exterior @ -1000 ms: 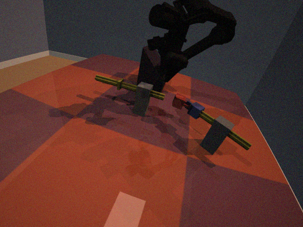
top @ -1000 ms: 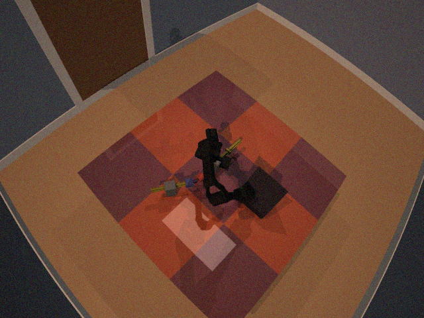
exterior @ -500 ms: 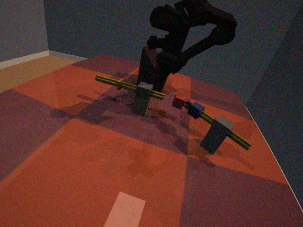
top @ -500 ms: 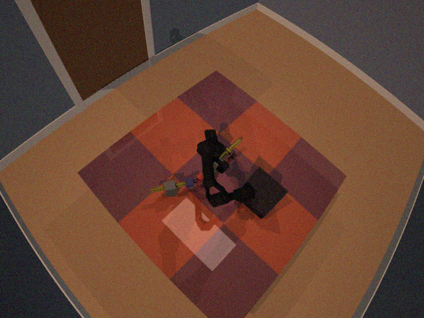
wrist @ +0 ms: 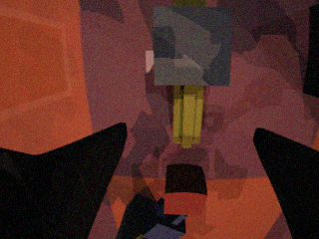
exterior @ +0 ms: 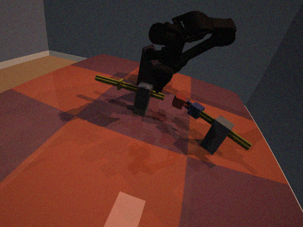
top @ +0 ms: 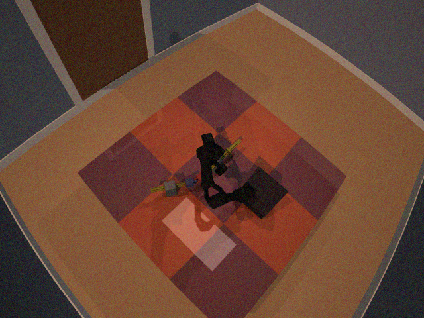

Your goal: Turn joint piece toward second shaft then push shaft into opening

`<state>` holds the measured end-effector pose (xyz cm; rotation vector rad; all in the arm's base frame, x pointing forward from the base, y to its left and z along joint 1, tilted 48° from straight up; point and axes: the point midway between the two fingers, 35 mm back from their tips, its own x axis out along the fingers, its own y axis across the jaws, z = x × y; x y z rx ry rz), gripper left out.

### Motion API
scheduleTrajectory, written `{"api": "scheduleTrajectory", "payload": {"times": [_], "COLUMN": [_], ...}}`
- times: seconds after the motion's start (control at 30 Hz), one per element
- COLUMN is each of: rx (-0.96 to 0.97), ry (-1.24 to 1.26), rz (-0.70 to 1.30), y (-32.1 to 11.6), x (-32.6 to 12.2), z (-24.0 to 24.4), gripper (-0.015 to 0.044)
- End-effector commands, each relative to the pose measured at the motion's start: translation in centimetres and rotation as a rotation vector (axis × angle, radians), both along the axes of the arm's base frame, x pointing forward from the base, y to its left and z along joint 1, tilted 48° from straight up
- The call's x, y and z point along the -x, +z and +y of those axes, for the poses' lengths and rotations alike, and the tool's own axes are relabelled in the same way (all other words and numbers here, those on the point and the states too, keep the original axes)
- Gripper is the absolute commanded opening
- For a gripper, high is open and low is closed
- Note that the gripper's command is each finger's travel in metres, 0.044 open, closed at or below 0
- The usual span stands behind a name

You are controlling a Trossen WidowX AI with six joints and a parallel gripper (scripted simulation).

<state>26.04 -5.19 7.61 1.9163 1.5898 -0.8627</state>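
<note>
Clearly, the end effector (exterior: 160, 85) (wrist: 191, 131) is open, its fingers spread wide apart with nothing between them, and it hangs near the second shaft (top: 234, 146) (exterior: 127, 85) (wrist: 187, 117) and the red joint piece (exterior: 179, 101) (wrist: 184, 194). That yellow shaft runs through an upright grey block (exterior: 142, 99) (wrist: 191, 47), a collar (exterior: 120, 83) standing out on its farther part, and its bare end sticks out of the block toward the joint piece. Between that end and the joint piece a gap remains, so the shaft is outside the opening. In the wrist view the dark opening of the joint piece faces the shaft's end, just beside it, though whether the two line up exactly I cannot tell. A blue hinge piece (top: 191, 182) (exterior: 195, 110) (wrist: 163, 232) links the joint piece to the first shaft (top: 156, 189) (exterior: 239, 140), also yellow, which passes through another grey block (top: 170, 188) (exterior: 216, 135). Seen from outside, the two shafts meet at an angle. Both blocks stand on the orange and purple checkered table (top: 236, 283) (exterior: 110, 156), and the black arm (top: 206, 174) (exterior: 198, 24) reaches over from its dark base (top: 273, 189)
</note>
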Motion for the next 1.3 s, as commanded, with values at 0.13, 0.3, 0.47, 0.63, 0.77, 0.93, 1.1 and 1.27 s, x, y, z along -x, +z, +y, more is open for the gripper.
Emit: {"api": "scheduleTrajectory", "payload": {"times": [0.13,0.3,0.47,0.63,0.77,0.93,1.1,1.27], "rx": [-0.008,-0.008,-0.007,-0.01,-0.012,-0.012,-0.011,-0.012], "ry": [-0.005,-0.005,-0.005,-0.005,-0.005,-0.005,-0.005,-0.005], "rz": [0.001,0.001,0.001,0.0,0.0,0.0,0.0,0.0], "y": [-2.4,-2.3,-0.2,2.0,2.6,2.3,1.7,1.2], "x": [-0.2,-0.3,-0.9,-1.2,-1.2,-1.3,-1.4,-1.5], "z": [2.8,3.3,5.1,7.1,7.7,8.0,8.5,9.0], "gripper": [0.044,0.044,0.044,0.044,0.044,0.044,0.044,0.044]}}
